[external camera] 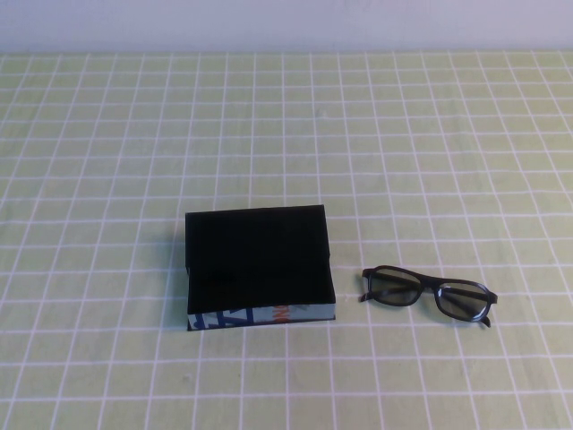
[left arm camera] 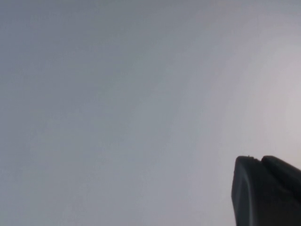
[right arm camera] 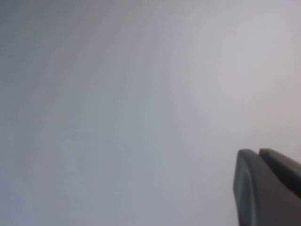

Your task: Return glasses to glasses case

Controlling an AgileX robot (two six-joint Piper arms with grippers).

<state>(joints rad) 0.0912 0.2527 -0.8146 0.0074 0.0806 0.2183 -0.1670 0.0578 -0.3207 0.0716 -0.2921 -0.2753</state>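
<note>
The black glasses case (external camera: pixel 258 266) lies on the green checked cloth a little left of the middle, its white, blue and orange-red printed edge toward me. Its top reads as one flat black surface; I cannot tell whether the lid is open. The black-framed glasses (external camera: pixel 428 296) lie on the cloth just right of the case, apart from it. Neither arm shows in the high view. My left gripper (left arm camera: pixel 261 159) and my right gripper (right arm camera: pixel 258 151) show only in their wrist views, each shut and empty against a blank grey surface, away from both objects.
The green cloth with white grid lines (external camera: pixel 286 134) covers the whole table. A pale wall (external camera: pixel 286 22) runs along its far edge. Nothing else stands on the cloth.
</note>
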